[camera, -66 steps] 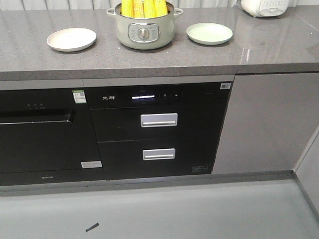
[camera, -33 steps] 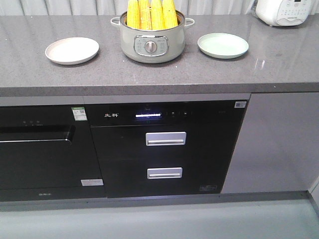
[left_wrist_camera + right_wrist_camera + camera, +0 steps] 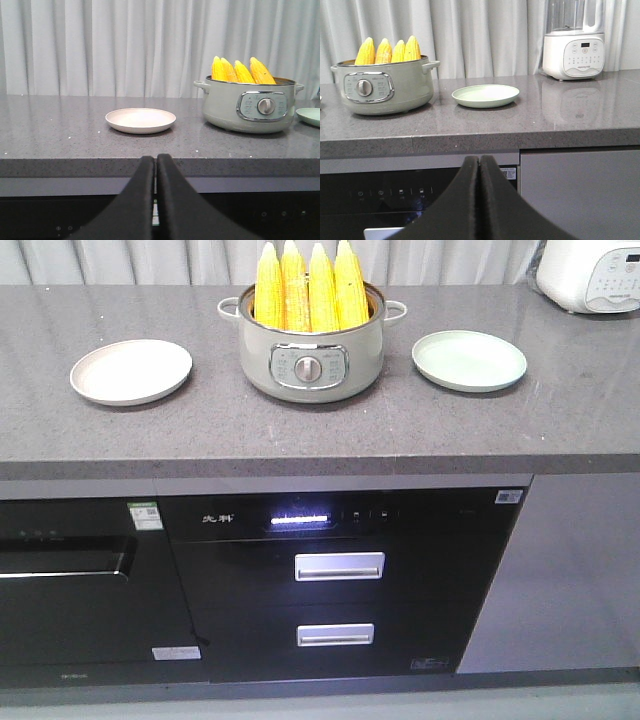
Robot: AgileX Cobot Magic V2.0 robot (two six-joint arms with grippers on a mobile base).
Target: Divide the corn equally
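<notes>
Now, worktop (image 3: 330, 430): grey stone, ahead of both claws and at about their height. Each claw likely has to rise above its front edge before reaching in.
Pot (image 3: 312, 360): pale green, dial facing out. It stands ahead and right of the left claw, ahead and left of the right claw. Its tall wall and side handles are what a lift must clear, so cobs are best drawn straight up.
Blender (image 3: 573, 50): white, ahead and far right of the right claw, well apart from the pot and not in the way.
Cream plate (image 3: 131, 370): bare, ahead of the left claw.
Green plate (image 3: 469, 360): bare, ahead of the right claw.
Corn (image 3: 310, 285): four cobs upright in the pot, tips up, packed side by side, none shared out yet. Two per plate seems the aim, starting with an outer cob gripped near its tip.
Left claw (image 3: 154, 159): fingers pressed together, holding nothing.
Right claw (image 3: 479, 160): likewise closed and holding nothing. Both must open first.
</notes>
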